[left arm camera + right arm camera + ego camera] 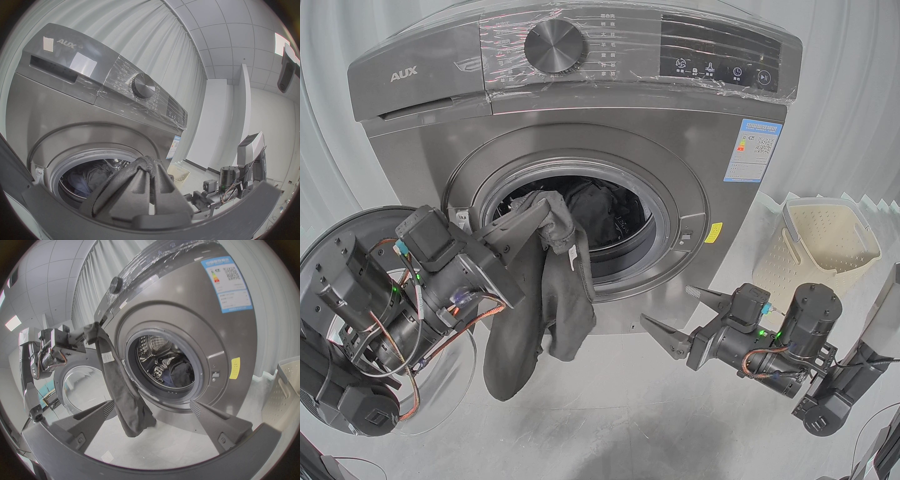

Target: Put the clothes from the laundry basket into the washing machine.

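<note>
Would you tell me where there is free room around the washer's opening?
Free: the right half of the opening and the floor between it and the right tool. Crowded: its left edge, where the left tool holds the dark garment.

Pleated pale curtains (850, 125) hang above a glossy grey floor (625, 406).

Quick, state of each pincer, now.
Left pincer: shut on a dark garment.
Right pincer: open, holding nothing.

Blue label (752, 150), yellow sticker (713, 232) on washing machine (412, 156)
</note>
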Robot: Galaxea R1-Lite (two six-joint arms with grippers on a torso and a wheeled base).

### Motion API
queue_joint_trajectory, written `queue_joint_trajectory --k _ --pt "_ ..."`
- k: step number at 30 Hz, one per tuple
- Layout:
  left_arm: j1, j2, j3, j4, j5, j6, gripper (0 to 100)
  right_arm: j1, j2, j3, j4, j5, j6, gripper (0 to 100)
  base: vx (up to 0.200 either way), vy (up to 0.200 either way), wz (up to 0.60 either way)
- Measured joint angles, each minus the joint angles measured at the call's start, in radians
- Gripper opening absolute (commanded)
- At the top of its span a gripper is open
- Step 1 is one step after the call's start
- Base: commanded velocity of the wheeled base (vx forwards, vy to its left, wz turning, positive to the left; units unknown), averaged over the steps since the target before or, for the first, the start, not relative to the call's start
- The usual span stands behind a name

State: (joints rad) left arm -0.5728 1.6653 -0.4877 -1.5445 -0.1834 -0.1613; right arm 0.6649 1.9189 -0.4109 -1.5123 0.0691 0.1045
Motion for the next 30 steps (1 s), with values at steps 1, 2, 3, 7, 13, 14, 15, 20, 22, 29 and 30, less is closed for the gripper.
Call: queue_joint_trajectory --k 1,2,3,7,13,14,15,20,22,29,30 --pt "-0.002 0.001 0.000 0.000 0.000 0.000 0 0.003 0.011 -0.006 0.000 0.001 0.000 100 0.000 0.000 0.00" --pt "-0.004 0.002 0.000 0.000 0.000 0.000 0 0.007 0.025 -0.013 -0.002 0.001 0.001 100 0.000 0.000 0.00" --pt "-0.005 0.002 0.000 0.000 0.000 0.000 0 0.010 0.037 -0.020 -0.003 0.001 0.002 100 0.000 0.000 0.00" --pt "-0.008 0.006 0.000 0.003 0.001 0.003 0 0.025 0.092 -0.069 -0.003 -0.001 0.006 100 0.000 0.000 0.00" --pt "-0.003 0.018 0.011 0.010 0.001 0.023 0 0.042 0.161 -0.159 -0.004 -0.008 0.010 100 0.000 0.000 0.00" --pt "-0.002 0.021 0.014 0.012 0.001 0.025 0 0.044 0.170 -0.172 -0.003 -0.009 0.010 100 0.000 0.000 0.00" --pt "-0.001 0.024 0.020 0.018 0.001 0.027 0 0.047 0.182 -0.189 -0.003 -0.009 0.010 100 0.000 0.000 0.00" --pt "0.002 0.043 0.034 0.027 0.001 0.034 0 0.056 0.229 -0.243 -0.003 -0.009 0.010 100 0.000 0.000 0.00" --pt "0.002 0.050 0.037 0.027 0.001 0.035 0 0.060 0.244 -0.257 -0.003 -0.009 0.010 100 0.000 0.000 0.00" --pt "0.002 0.060 0.039 0.029 0.001 0.036 0 0.063 0.274 -0.289 -0.003 -0.010 0.010 100 0.000 0.000 0.00" --pt "0.002 0.061 0.038 0.029 0.001 0.036 0 0.063 0.279 -0.292 -0.003 -0.009 0.010 100 0.000 0.000 0.00"
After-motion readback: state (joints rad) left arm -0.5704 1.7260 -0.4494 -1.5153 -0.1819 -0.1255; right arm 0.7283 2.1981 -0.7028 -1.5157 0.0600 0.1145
